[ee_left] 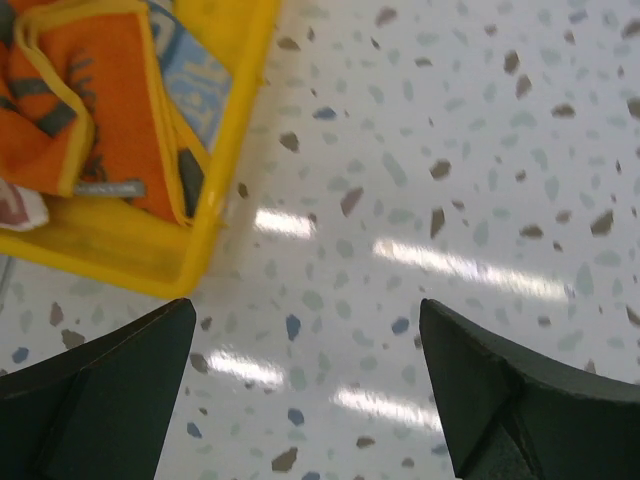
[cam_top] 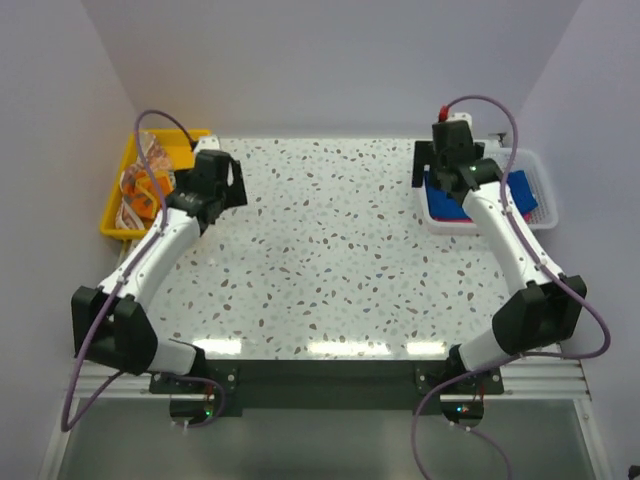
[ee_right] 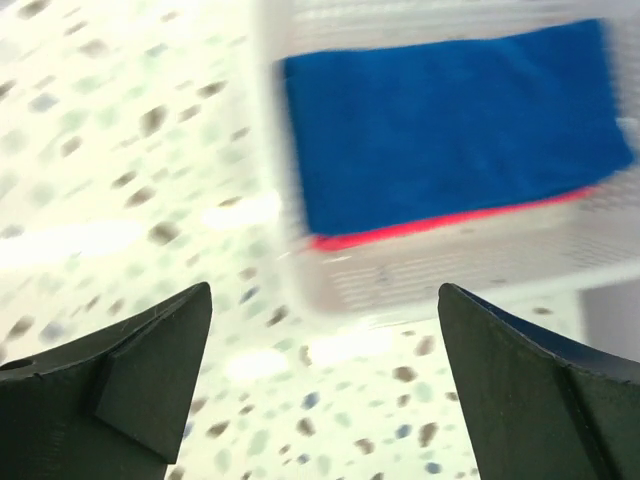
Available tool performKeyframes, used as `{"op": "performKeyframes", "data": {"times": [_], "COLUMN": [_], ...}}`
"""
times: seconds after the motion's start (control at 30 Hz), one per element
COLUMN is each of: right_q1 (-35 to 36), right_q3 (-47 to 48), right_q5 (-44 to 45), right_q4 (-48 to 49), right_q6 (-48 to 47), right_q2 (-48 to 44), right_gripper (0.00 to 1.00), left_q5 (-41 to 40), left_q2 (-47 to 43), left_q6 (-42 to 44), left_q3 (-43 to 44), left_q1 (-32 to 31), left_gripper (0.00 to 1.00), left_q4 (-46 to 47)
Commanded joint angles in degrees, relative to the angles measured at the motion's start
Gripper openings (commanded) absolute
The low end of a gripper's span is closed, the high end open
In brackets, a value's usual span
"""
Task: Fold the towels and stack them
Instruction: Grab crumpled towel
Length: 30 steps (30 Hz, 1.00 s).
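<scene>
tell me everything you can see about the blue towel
The blue towel is plain royal blue, soft-looking cloth, folded flat into a rectangle. It lies in the white mesh basket, on top of a pink towel whose edge shows along one side. The right gripper hovers nearby, jaws open, not touching it.

We log a white terrazzo table (cam_top: 320,260) with brown, grey and blue chips, lying under the left pincer (ee_left: 307,312) and the right pincer (ee_right: 325,295). Beyond both pincers stands a plain pale back wall (cam_top: 330,60). Outboard of the left pincer we see a plain left wall (cam_top: 50,150), and outboard of the right pincer a right wall (cam_top: 600,90). Behind the pincers, bright light glares (cam_top: 340,348) line the tabletop, then a metal rail (cam_top: 545,378). Glare streaks (ee_left: 470,265) also lie just ahead of the left pincer.
</scene>
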Motion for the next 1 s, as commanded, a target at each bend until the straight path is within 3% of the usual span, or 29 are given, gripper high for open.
{"op": "performKeyframes", "data": {"times": [0.0, 0.27, 0.43, 0.73, 0.83, 0.87, 0.93, 0.97], "right_q1": [5.90, 11.27, 12.15, 12.42, 12.41, 12.50, 12.50, 12.50], "right_q3": [-7.04, -24.18, -27.53, -28.59, -28.68, -28.68, -28.59, -28.50], "right_q5": [-12.45, -28.29, -33.74, -34.19, -34.36, -34.63, -35.07, -34.98], "right_q4": [2.24, 12.09, 13.76, 12.89, 12.44, 12.44, 12.18, 12.09], "right_q6": [4.02, 6.39, 6.13, 5.69, 6.30, 6.48, 6.83, 6.92], "right_q2": [-3.71, -14.17, -13.21, -11.36, -11.80, -11.89, -12.50, -12.77], "right_gripper": [0.98, 0.98, 0.98, 0.98, 0.98, 0.98, 0.98, 0.98], "left_q5": [-4.25, -4.88, -6.89, -3.30, -1.98, -1.54, -1.18, -1.18], "left_q2": [5.99, 23.64, 34.10, 47.30, 49.07, 49.07, 47.85, 46.97], "left_q6": [-1.90, -5.33, -4.80, -5.59, -5.33, -5.24, -4.98, -4.80], "left_q3": [9.81, 20.38, 24.69, 30.32, 31.29, 31.55, 32.69, 33.13], "left_q1": [9.09, 24.66, 26.35, 29.25, 29.34, 29.34, 29.34, 29.25], "left_gripper": [1.00, 0.91, 0.83, 0.69, 0.42, 0.18, 0.00, 0.00], "left_q4": [-1.46, -2.26, -1.02, -1.63, -1.99, -2.34, -3.83, -4.88]}}
